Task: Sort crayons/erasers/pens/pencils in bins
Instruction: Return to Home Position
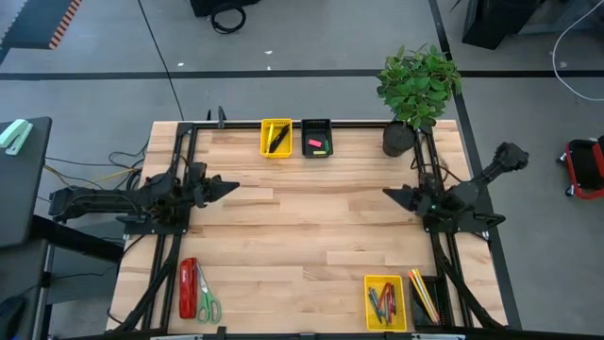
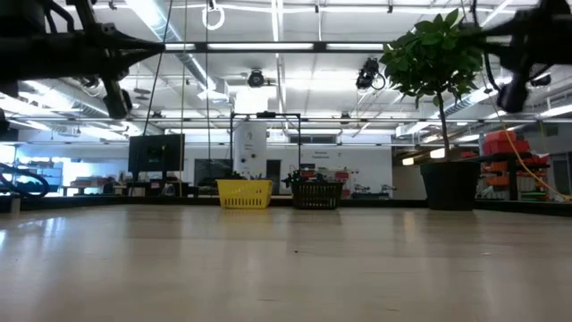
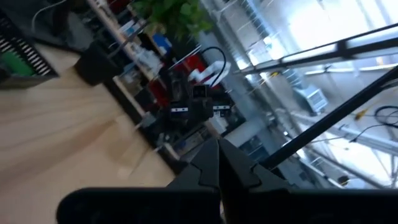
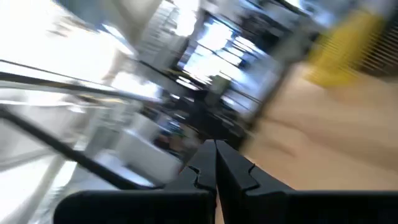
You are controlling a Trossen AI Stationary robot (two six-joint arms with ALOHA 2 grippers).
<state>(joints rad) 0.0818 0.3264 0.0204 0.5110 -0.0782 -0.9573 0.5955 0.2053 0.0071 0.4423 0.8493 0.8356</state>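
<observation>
Two bins stand at the table's far edge: a yellow bin (image 1: 276, 138) with black pens in it and a black bin (image 1: 317, 138) with a pink and a green eraser. At the near right, a yellow bin (image 1: 385, 302) holds crayons and a black bin (image 1: 427, 297) holds orange and yellow pencils. My left gripper (image 1: 231, 186) is shut and holds nothing, drawn back at the table's left edge and pointing right. My right gripper (image 1: 387, 194) is also shut on nothing, drawn back at the right edge and pointing left. Both sets of fingertips meet in the wrist views (image 3: 219, 155) (image 4: 214, 149).
A red stapler (image 1: 188, 288) and green-handled scissors (image 1: 208, 302) lie at the near left corner. A potted plant (image 1: 415, 90) stands at the far right corner. The wooden table (image 1: 302, 217) is bare between the two arms.
</observation>
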